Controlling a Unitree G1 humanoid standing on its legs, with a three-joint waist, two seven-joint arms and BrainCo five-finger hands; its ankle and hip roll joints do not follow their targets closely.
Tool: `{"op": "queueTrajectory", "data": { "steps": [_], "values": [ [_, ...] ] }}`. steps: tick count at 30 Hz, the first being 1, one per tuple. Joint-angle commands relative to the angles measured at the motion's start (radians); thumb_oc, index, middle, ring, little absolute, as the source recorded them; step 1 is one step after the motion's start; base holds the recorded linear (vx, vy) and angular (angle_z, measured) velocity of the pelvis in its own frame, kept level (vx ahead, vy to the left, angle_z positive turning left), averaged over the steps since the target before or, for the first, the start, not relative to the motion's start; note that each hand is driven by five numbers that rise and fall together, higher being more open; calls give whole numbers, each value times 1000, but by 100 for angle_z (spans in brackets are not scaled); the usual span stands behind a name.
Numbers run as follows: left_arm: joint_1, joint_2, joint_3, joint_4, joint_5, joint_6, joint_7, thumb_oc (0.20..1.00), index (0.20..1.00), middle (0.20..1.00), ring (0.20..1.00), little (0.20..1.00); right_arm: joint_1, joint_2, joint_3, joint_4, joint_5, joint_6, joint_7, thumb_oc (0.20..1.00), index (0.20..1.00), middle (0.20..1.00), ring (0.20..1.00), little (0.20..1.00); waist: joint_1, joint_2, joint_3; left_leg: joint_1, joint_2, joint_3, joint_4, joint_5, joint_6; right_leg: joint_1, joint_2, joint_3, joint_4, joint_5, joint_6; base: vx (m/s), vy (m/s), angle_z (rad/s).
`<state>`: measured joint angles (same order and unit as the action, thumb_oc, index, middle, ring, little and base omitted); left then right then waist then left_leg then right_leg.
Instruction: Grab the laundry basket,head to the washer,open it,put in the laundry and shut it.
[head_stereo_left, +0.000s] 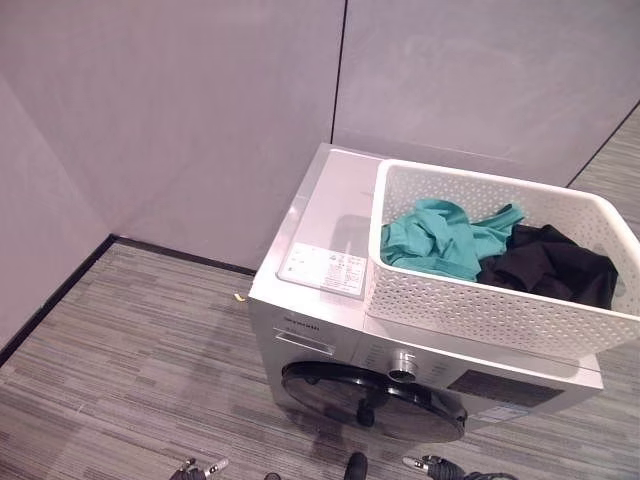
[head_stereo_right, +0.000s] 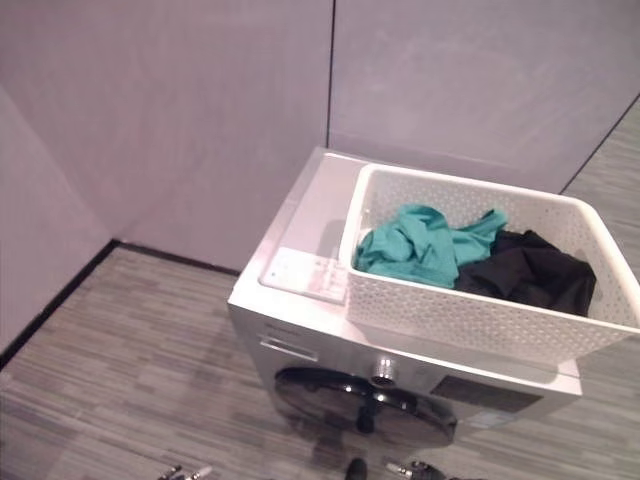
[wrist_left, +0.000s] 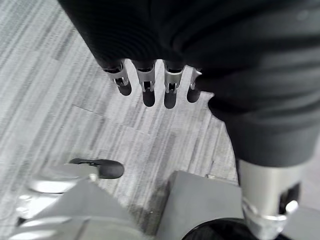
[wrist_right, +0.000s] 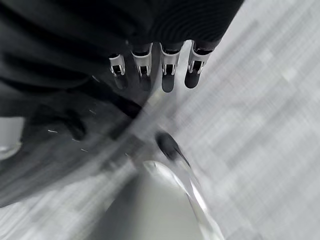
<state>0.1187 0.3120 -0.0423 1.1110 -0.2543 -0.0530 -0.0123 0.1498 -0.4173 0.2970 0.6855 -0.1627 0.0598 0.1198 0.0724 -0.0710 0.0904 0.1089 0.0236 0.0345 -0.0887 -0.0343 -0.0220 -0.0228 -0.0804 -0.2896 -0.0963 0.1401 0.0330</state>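
Washer (head_stereo_left: 330, 330) door (head_stereo_left: 370, 402): we see it shut, just above-ahead of both lowered, slack-fingered empty hands, right hand (wrist_right: 152, 67) nearer than left hand (wrist_left: 150, 82).

Floor (head_stereo_left: 130, 370): grey striped covering across the lower left and lower centre of the frame, also visible at the far right edge. Walls: pale grey panels (head_stereo_left: 200, 110) fill the upper half, with a dark vertical seam (head_stereo_left: 338, 70) just right of centre. A black skirting strip (head_stereo_left: 60, 290) runs along the foot of the left wall, and a small yellowish scrap (head_stereo_left: 238, 297) lies on the floor near the skirting at centre left.
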Motion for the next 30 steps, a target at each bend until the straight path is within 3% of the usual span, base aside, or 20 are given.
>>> {"op": "queueTrajectory", "data": {
  "steps": [1, 6, 9, 16, 19, 30],
  "values": [
    [-16, 29, 27, 51, 46, -8, -27, 1000, 1000, 1000, 1000, 1000, 20, -127, -135, -175, -66, -7, 23, 1000, 1000, 1000, 1000, 1000, -8, 6, 15, -24, 9, -10, 29, -57, 42, 71, -135, 61, 11, -84, 103, 17, 23, -31],
    [15, 21, 67, 29, 42, 1, -48, 1000, 1000, 1000, 1000, 1000, 109, -192, -348, -326, -144, 13, -15, 1000, 1000, 1000, 1000, 1000, -32, 7, 4, 2, 13, -3, 5, -60, 44, 75, -131, 63, 9, -87, 108, 19, 4, -7],
    [19, 9, 64, 15, 34, -1, -51, 1000, 1000, 1000, 1000, 1000, 75, -199, -385, -321, -136, 10, -51, 1000, 1000, 1000, 1000, 1000, -33, 13, -1, 9, 18, 5, 1, -63, 41, 74, -129, 66, 9, -89, 109, 23, -5, -8],
    [23, -1, 58, -26, -1, 2, -56, 1000, 1000, 1000, 1000, 1000, 19, -200, -334, -342, -134, 9, -38, 1000, 1000, 1000, 1000, 1000, -24, 19, 7, 15, 29, 6, 1, -62, 34, 74, -119, 66, 9, -100, 103, 12, -27, -2],
    [24, 3, 20, -55, 4, -1, -62, 1000, 1000, 1000, 1000, 1000, -62, -206, -243, -308, -99, -5, -32, 1000, 1000, 1000, 1000, 1000, -12, 29, 20, 4, 36, -2, 1, -53, 25, 69, -111, 67, 9, -111, 98, 13, -62, 0],
    [7, 26, -17, -127, -46, -22, -54, 1000, 1000, 1000, 1000, 1000, -178, -175, -141, -240, -7, -29, -80, 1000, 1000, 1000, 1000, 1000, 12, 62, 62, -102, 31, -80, 2, -8, 14, 16, -111, 29, 9, -121, 84, -25, -33, 16]
  ]
}}
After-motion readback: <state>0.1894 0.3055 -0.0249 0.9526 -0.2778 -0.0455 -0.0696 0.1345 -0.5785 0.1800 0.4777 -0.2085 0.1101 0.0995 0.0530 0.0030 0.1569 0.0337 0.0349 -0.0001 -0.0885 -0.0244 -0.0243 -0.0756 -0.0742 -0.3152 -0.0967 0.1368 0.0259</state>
